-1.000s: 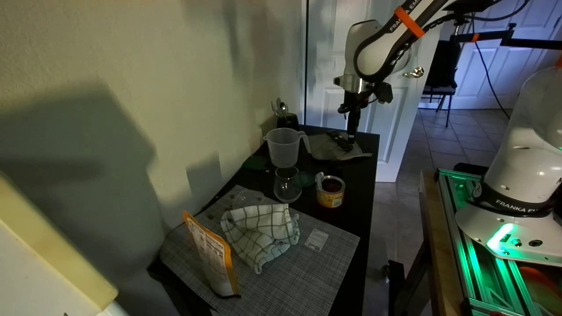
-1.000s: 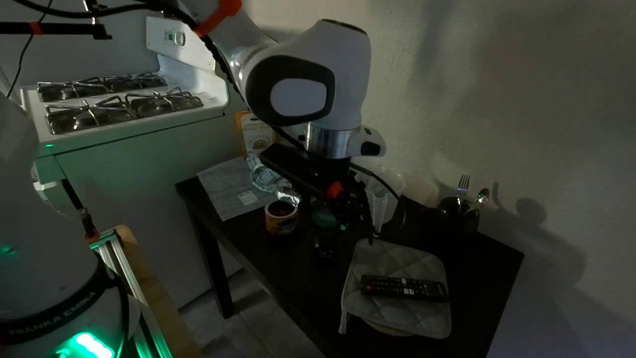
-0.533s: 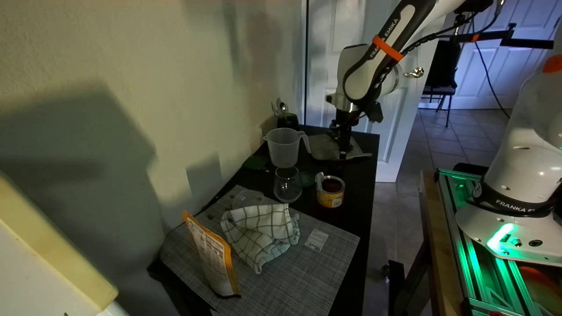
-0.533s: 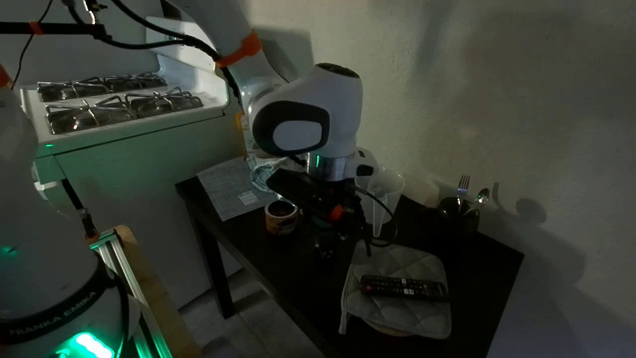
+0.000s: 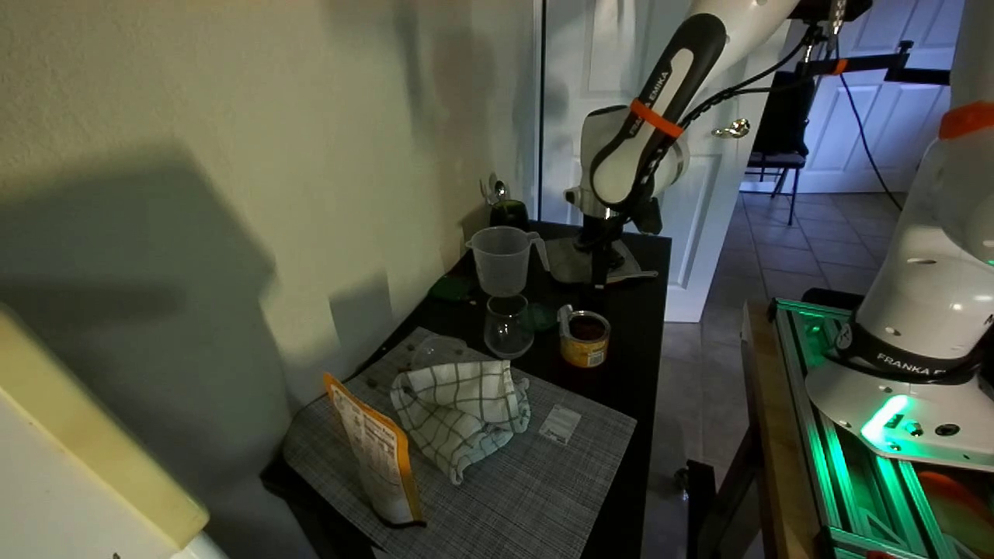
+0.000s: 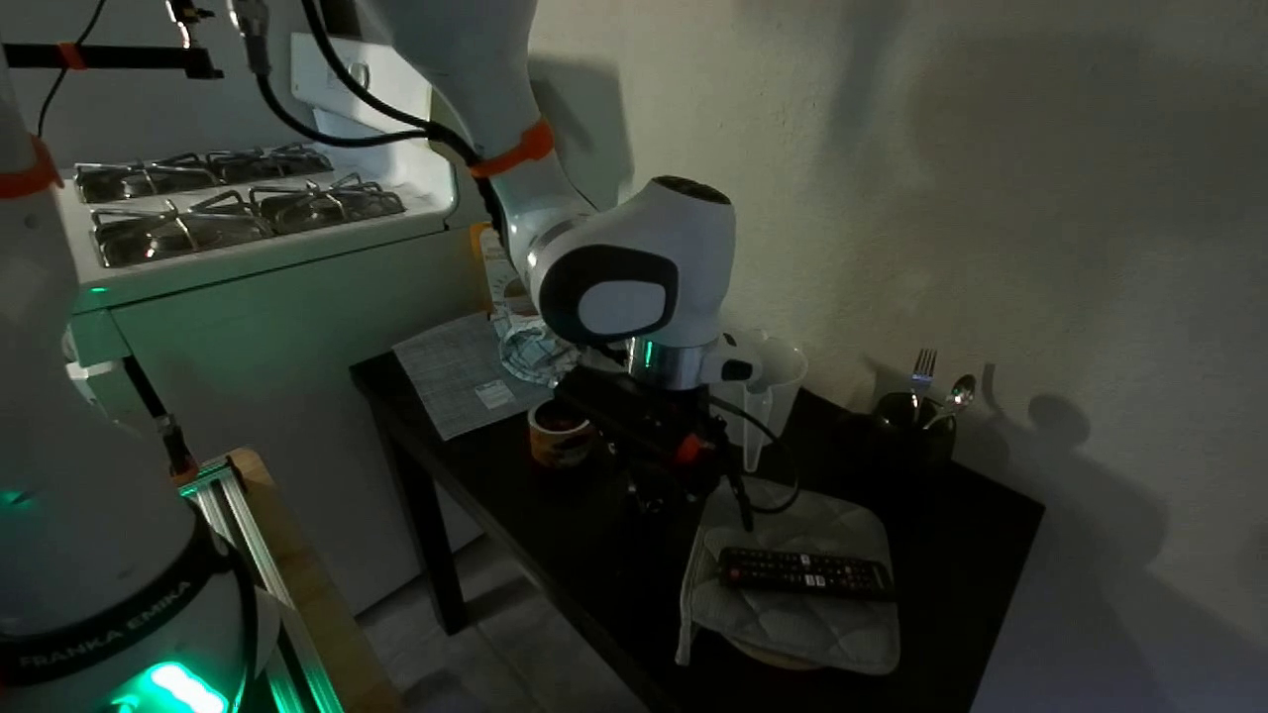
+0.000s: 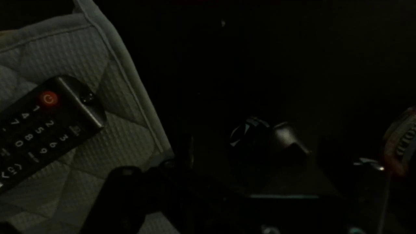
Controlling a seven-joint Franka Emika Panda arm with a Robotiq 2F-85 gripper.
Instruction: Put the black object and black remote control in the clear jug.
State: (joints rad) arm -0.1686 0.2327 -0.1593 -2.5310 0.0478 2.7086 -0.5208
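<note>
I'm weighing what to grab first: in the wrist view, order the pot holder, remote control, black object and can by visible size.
1. Pot holder, cropped
2. Remote control, cropped
Both smaller, order between them unsure: black object, fading into darkness; can, cropped.

Remote control [image 7: 48, 133]: wrist view's left edge crops it. Black object [image 7: 282, 135]: outline indistinct there. Clear jug [image 6: 785, 378]: arm [image 6: 634, 282] hides part in an exterior view.

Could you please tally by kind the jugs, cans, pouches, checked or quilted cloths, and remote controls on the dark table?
Clear jug: 1
Open can: 1
Orange-edged pouch: 1
Cloths: 2 (checked towel, quilted pot holder)
Black remote control: 1
Total: 6
</note>
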